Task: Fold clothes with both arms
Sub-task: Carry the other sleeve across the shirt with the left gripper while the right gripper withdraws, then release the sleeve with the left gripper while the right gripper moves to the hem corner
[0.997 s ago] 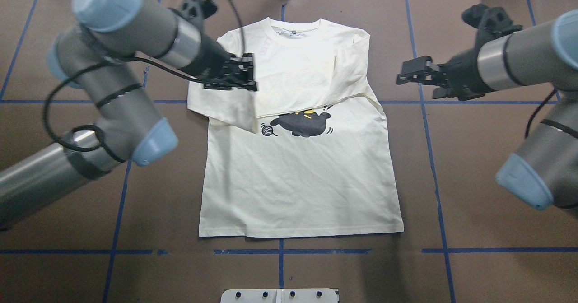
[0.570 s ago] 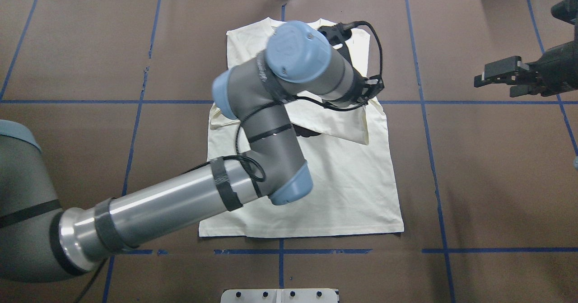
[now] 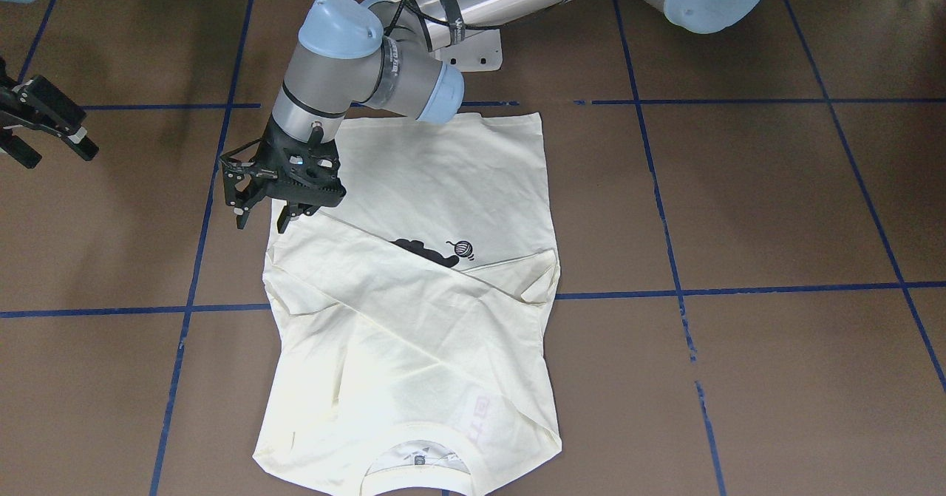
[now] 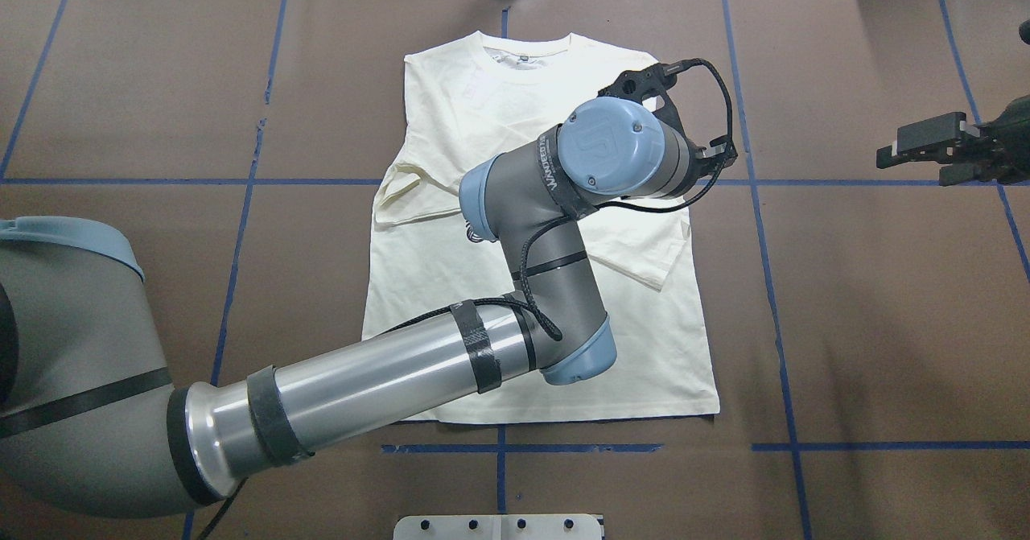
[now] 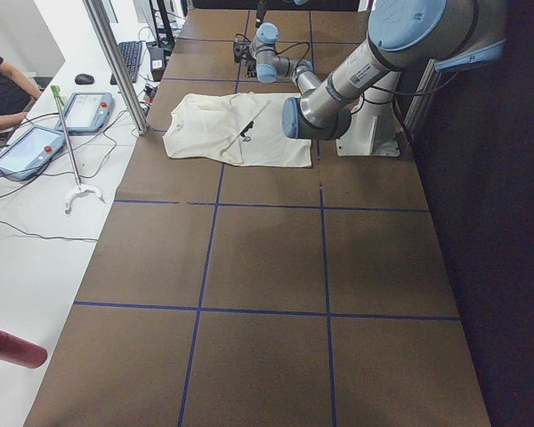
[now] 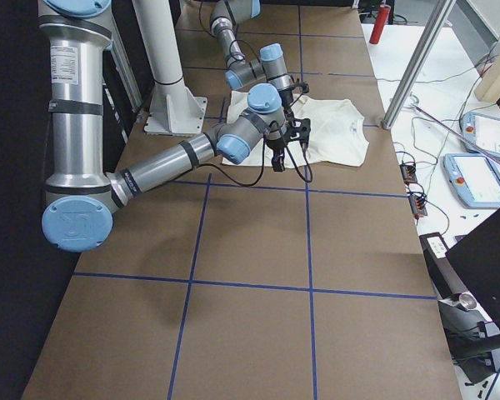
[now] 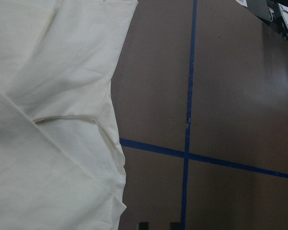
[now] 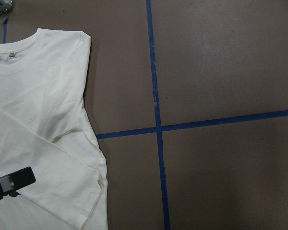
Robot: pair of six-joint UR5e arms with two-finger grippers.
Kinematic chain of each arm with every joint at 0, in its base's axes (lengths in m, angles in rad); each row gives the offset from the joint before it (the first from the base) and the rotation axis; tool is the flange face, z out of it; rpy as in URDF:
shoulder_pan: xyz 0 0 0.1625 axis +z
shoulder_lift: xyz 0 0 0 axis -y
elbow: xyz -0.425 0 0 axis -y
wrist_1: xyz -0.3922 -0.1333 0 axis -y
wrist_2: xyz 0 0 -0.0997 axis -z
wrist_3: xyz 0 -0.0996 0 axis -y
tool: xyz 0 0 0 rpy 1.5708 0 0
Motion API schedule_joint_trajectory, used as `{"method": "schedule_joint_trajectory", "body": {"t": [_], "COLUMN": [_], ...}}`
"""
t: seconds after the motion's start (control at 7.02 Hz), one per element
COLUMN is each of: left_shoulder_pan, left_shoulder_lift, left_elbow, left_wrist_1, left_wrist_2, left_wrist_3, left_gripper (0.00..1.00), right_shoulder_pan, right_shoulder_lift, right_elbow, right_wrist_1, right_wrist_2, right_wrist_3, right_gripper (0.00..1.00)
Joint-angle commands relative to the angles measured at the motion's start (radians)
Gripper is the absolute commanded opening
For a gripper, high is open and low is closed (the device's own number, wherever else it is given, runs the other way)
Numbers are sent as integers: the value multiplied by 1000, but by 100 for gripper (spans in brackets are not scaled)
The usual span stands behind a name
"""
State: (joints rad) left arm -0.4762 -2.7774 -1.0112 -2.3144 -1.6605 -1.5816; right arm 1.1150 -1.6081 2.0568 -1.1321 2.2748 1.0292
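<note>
Expect the shirt [image 4: 644,339], flat on the tabletop [image 4: 845,323] with sleeves crossed over its chest, to handle light, limp and crease-prone. Pinch the hem corners, one per hand. Note left hand [image 3: 262,221] spread and empty over the side edge, right hand [image 4: 913,158] likewise spread, well apart.

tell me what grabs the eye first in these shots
A cream-white long-sleeved shirt lies at the brown table's middle, both sleeves folded across its chest. The left arm stretches over it, the left gripper open at the shirt's edge; the right gripper hangs apart, off to the side.
</note>
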Motion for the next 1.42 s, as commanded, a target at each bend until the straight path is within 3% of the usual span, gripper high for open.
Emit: {"method": "schedule_joint_trajectory", "body": {"t": [0.0, 0.14, 0.43, 0.57, 0.71, 0.85, 1.28], "left_shoulder_pan": [-47, -73, -143, -178, -203, -214, -214], "left_shoulder_lift": [286, 426, 647, 730, 749, 753, 753], "left_elbow": [-376, -585, -804, -869, -865, -868, -869], "left_wrist_1": [68, 183, 236, 240, 239, 234, 233], "left_wrist_2": [-28, -36, -92, -207, -264, -268, -269], "left_wrist_3": [6, 12, 75, 99, 136, 144, 124], "left_gripper": [83, 83, 81, 79, 79, 81, 84], "right_shoulder_pan": [-111, -198, -440, -613, -770, -867, -1044], "right_shoulder_lift": [13, 19, 11, 13, 5, -22, -26], "right_elbow": [-6, 2, 63, 95, 100, 97, 94], "right_wrist_1": [69, 90, 92, 91, 80, 27, -122], "right_wrist_2": [-21, -88, -290, -452, -642, -744, -917], "right_wrist_3": [173, 301, 519, 629, 691, 780, 995], "right_gripper": [100, 100, 100, 99, 96, 91, 84]}}
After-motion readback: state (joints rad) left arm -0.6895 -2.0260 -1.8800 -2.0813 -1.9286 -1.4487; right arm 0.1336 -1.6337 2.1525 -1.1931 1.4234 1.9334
